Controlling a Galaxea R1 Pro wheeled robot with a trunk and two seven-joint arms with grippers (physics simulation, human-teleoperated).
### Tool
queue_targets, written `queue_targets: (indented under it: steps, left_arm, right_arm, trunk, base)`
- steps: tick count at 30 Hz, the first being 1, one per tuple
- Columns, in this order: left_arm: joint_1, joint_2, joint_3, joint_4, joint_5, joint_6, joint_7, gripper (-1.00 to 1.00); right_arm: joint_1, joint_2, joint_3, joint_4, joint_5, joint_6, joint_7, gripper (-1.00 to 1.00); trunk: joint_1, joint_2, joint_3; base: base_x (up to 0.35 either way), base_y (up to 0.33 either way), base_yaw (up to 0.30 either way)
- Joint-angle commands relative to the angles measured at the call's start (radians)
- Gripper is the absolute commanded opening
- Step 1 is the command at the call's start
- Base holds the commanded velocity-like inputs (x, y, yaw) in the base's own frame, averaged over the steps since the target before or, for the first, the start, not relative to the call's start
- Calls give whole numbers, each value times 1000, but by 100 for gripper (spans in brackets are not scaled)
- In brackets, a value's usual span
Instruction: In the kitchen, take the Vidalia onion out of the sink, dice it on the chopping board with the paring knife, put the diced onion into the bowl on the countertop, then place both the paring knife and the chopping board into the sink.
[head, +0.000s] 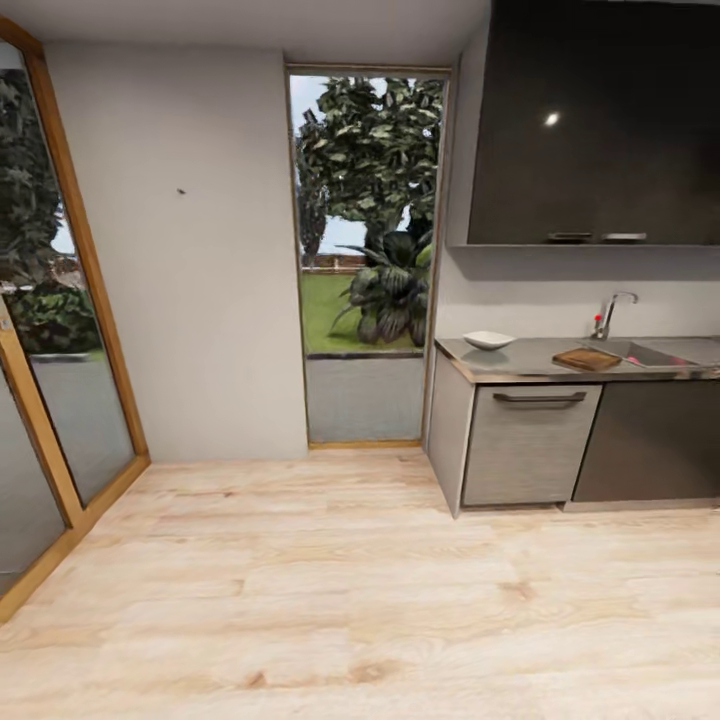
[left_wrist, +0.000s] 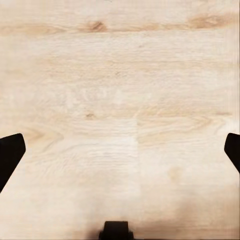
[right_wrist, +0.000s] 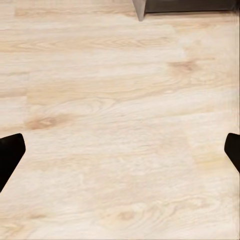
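The robot is standing on the pale wooden floor (head: 330, 600) some way from the kitchen unit, and the work is waiting for it on the right side of the room. The grey countertop (head: 530, 362) is running along the wall there, above the dark cabinets (head: 650, 440). The white bowl (head: 489, 340) is sitting near the end of it, close to the tall window (head: 365, 250), and I think it is placed there so that the diced pieces have a clear place to go. The chopping board (head: 587, 358) is lying flat just beside the sink (head: 655, 353), between the bowl and the basin, which is making the way from sink to board short. The chrome tap (head: 608, 315) is rising behind the sink. The onion and the paring knife are too small for me to make out from here.

Both arms are hanging with the cameras facing down at the floor. The left gripper (left_wrist: 120, 150) is showing its two dark fingertips (left_wrist: 10, 152) spread wide apart with nothing between them, and the right gripper (right_wrist: 120, 150) is the same, released and empty, with a corner of a cabinet base (right_wrist: 185, 6) ahead of it. In my judgement the task is only beginning: the robot is needing first to drive closer to the counter.
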Motion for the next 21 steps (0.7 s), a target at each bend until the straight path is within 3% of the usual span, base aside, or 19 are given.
queue_targets:
  steps: [1,21]
  left_arm:
    - [0,0,0,0,1,-3,0,100]
    - [0,0,0,6,1,-4,0,100]
  right_arm:
    - [0,0,1,0,0,-2,-4,100]
    - [0,-1,1,0,0,-3,-4,100]
  trunk:
    - [0,0,0]
    - [0,0,19]
  base:
    - [207,-58,-248]
    - [276,116,-248]
